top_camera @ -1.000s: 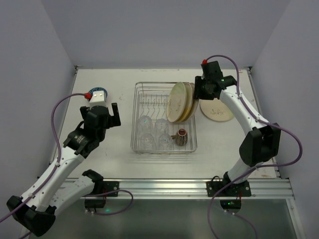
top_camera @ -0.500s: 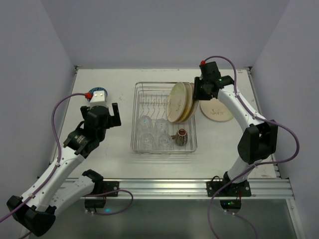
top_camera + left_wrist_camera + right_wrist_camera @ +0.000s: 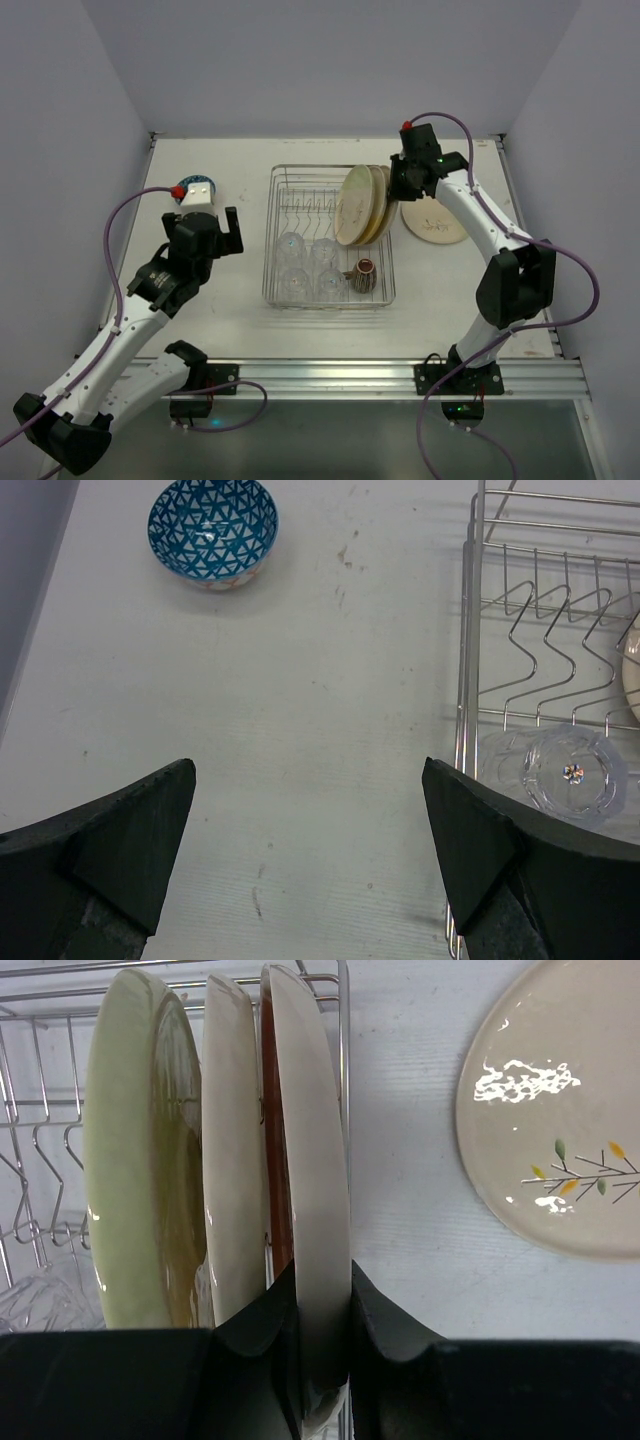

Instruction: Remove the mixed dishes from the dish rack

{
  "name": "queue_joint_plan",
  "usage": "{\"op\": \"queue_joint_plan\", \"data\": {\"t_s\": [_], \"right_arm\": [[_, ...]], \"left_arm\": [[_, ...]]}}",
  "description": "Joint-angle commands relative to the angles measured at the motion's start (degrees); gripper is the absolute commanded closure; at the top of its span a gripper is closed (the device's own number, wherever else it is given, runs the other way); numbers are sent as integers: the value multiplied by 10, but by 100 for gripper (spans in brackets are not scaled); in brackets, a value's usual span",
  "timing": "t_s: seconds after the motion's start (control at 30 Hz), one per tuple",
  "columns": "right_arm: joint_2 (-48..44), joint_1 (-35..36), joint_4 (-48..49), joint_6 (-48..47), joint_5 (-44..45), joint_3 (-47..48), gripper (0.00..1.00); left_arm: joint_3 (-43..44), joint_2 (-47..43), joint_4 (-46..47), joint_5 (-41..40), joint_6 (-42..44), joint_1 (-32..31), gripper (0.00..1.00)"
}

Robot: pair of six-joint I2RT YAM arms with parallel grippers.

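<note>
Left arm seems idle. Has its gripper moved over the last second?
No. The left gripper sits exactly as before, beside the rack and just below the blue bowl.

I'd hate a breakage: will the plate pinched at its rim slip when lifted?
Possibly: the plate looks glossy and slippery, and the right tool pinches only its rim. It seems rigid, fairly heavy ceramic, so it might swing and chip against the neighbouring plate.

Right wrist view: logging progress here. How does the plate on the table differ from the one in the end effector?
The table plate lies flat outside the dish rack; the gripped plate stands on edge in it. The table plate is untouched; the right end effector clamps the gripped plate. Both are cream.
</note>
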Motion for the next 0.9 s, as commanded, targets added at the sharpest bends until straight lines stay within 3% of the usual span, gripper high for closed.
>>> {"op": "queue_joint_plan", "data": {"t_s": [0.0, 0.87], "right_arm": [[-26, 1, 15, 7, 18, 4, 100], [-103, 1, -3, 4, 77, 49, 100]], "left_arm": [[-3, -7, 24, 4, 7, 3, 0], [-3, -14, 26, 5, 8, 3, 0]]}}
